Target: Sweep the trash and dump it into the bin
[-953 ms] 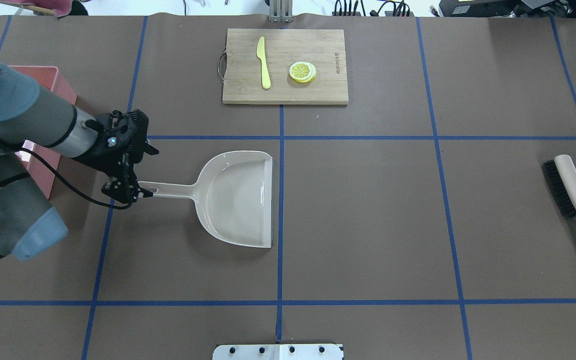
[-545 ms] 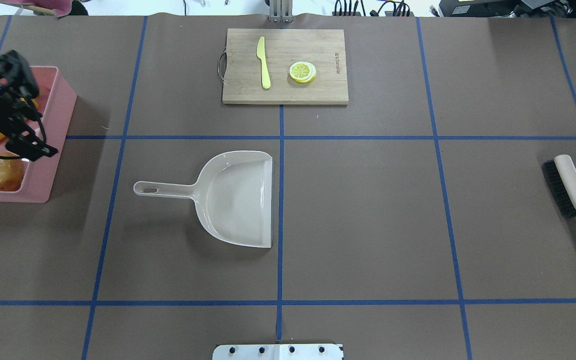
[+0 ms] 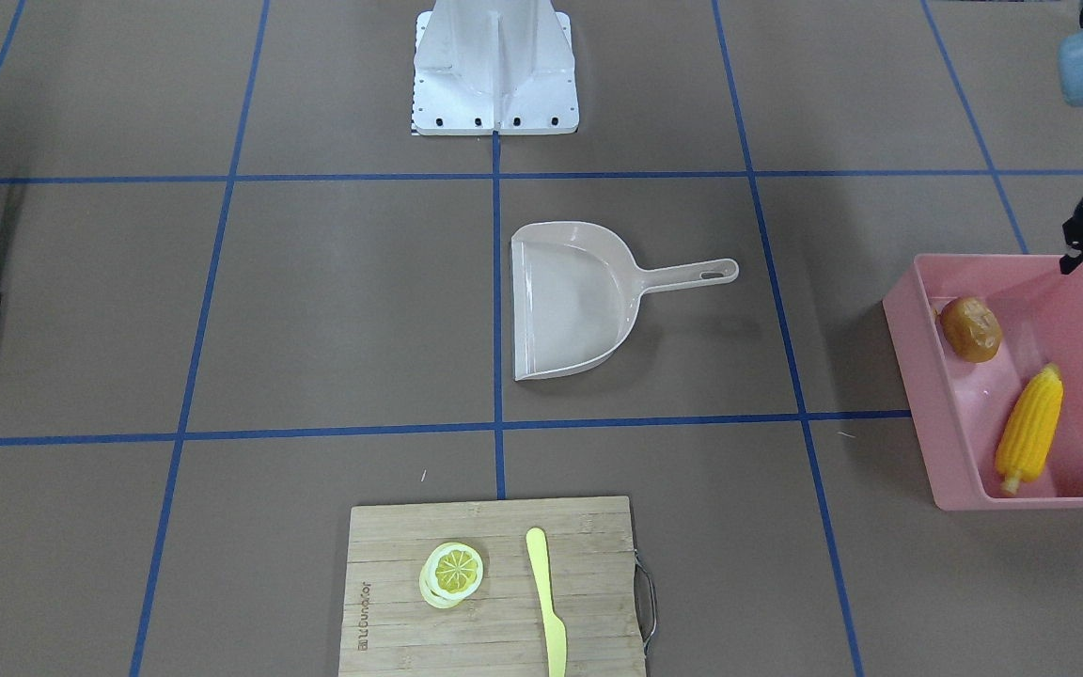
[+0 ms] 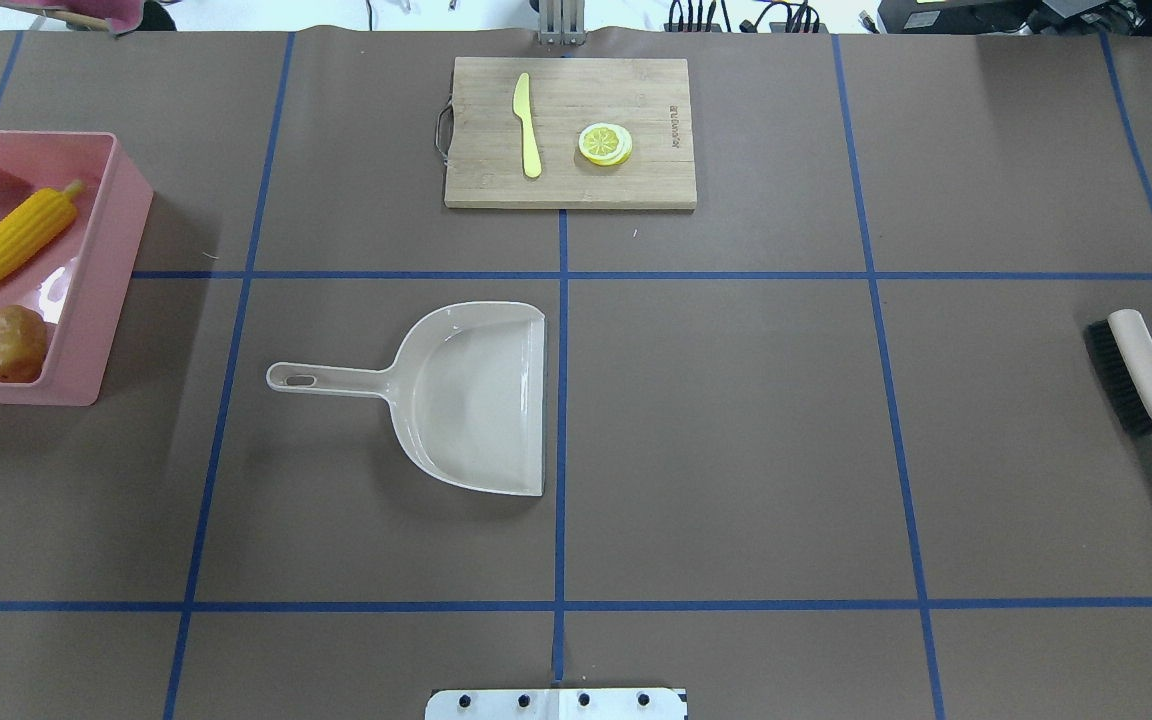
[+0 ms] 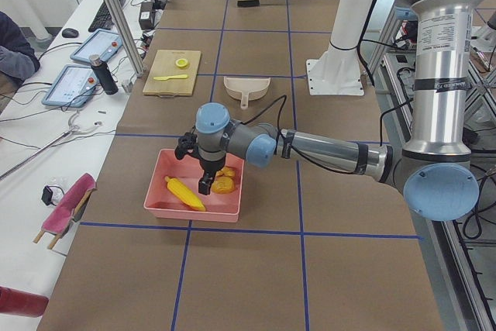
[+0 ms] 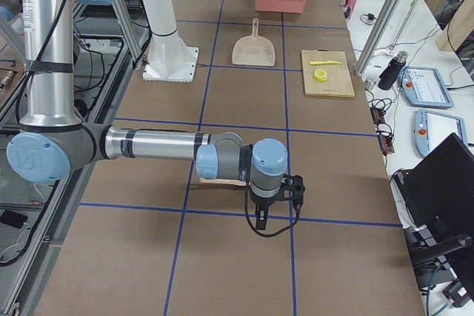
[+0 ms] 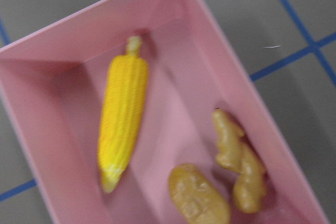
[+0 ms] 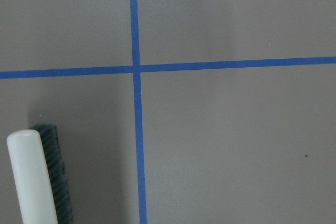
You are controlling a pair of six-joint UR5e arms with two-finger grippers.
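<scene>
The pink bin [image 4: 121,250] stands at the table's left edge. In it lie the yellow corn cob [image 4: 11,240] and the brown potato [image 4: 11,343]. The left wrist view looks down into the bin [image 7: 31,129] at the corn [image 7: 123,119], the potato [image 7: 198,198] and the tan ginger root [image 7: 239,163]. My left gripper [image 3: 1079,249] hangs over the bin's near end, only partly in view, so I cannot tell its state. My right gripper [image 6: 272,216] shows only in the exterior right view, and I cannot tell its state.
The beige dustpan [image 4: 476,395] lies empty mid-table, handle toward the bin. The brush [image 4: 1136,375] lies at the right edge, under my right wrist [image 8: 37,177]. A wooden cutting board [image 4: 636,185] at the back holds a pale yellow knife [image 4: 526,125] and a lemon slice [image 4: 605,143].
My left gripper left the dustpan handle, moved left over the bin, and has now gone out of the overhead view. The dustpan and brush have not moved.
</scene>
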